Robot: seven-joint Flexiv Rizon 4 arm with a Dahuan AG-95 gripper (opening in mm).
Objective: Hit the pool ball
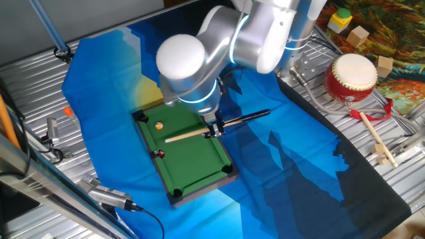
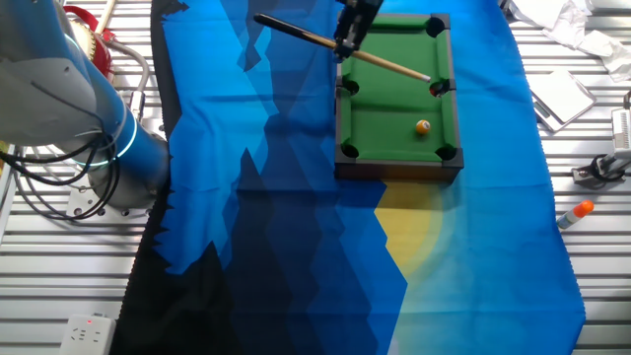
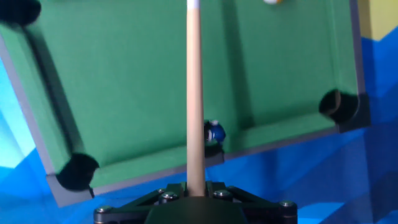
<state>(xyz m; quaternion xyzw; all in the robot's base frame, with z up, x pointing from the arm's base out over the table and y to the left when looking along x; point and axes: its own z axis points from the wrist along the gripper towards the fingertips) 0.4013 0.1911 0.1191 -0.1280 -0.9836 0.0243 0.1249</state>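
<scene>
Wooden cue stick (image 1: 199, 133), pinched in the fingers (image 1: 214, 130), is pointing beside the pool ball (image 1: 159, 125); risking a miss.

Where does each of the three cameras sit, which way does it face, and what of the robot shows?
One fixed view: high, beside the mini pool table; the arm's elbow fills the top.
The other fixed view: high on the opposite side; the robot base is at left, the tool at top.
Hand view: on the wrist, looking along the cue stick.
All share the pool ball.
</scene>
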